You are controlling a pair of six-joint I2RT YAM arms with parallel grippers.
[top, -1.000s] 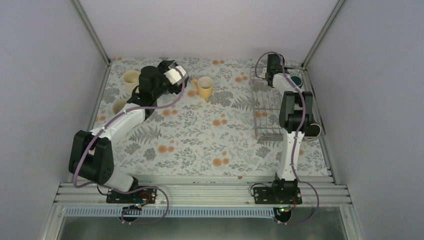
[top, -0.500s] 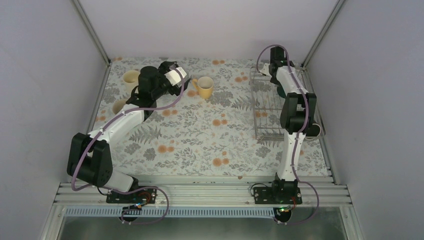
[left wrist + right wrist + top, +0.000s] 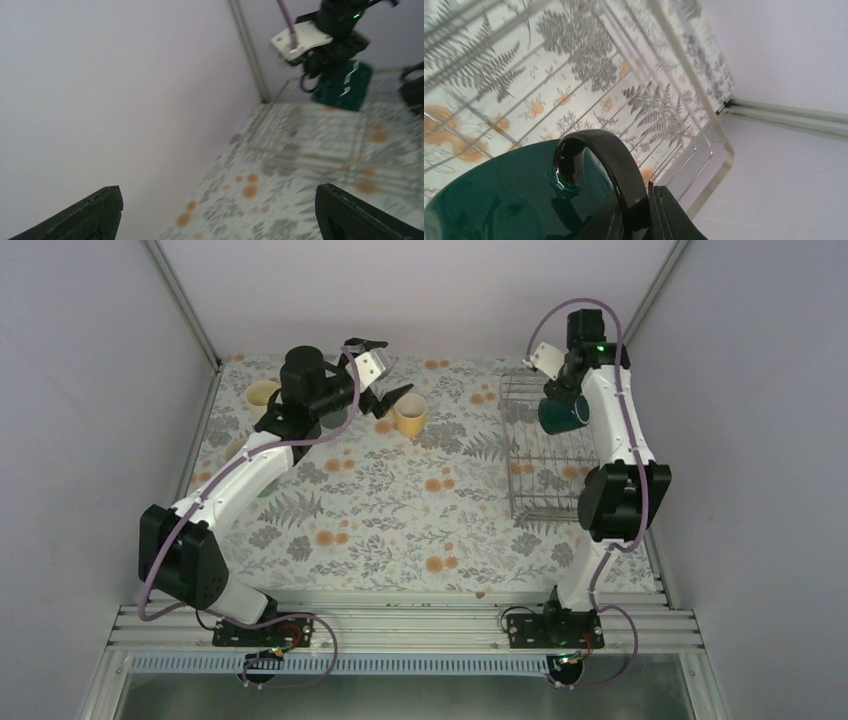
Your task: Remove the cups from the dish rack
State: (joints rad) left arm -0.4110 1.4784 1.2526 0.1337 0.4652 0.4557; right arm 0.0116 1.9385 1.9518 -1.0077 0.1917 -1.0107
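Observation:
My right gripper (image 3: 560, 390) is shut on the handle (image 3: 599, 155) of the dark teal-green cup (image 3: 563, 415) and holds it in the air above the far end of the silver wire dish rack (image 3: 535, 465). In the right wrist view the cup (image 3: 499, 200) hangs over the rack's wires (image 3: 704, 125), with my right gripper (image 3: 646, 202) clamped on the handle. My left gripper (image 3: 385, 375) is open and empty, raised just left of the yellow cup (image 3: 410, 412) on the table. A cream cup (image 3: 262, 393) stands at the far left. The left wrist view shows the teal cup (image 3: 342, 85) past my open left gripper (image 3: 220, 215).
The flowered tablecloth (image 3: 400, 510) covers the table. Grey walls and metal corner posts (image 3: 185, 305) close in the back and both sides. The right arm's elbow (image 3: 620, 495) hangs over the rack's near right end. The left arm (image 3: 240, 470) stretches over the table's left part.
My right gripper has lifted the teal cup up out of the rack's far end. My left gripper has risen and tilted up beside the yellow cup, its jaws spread wide.

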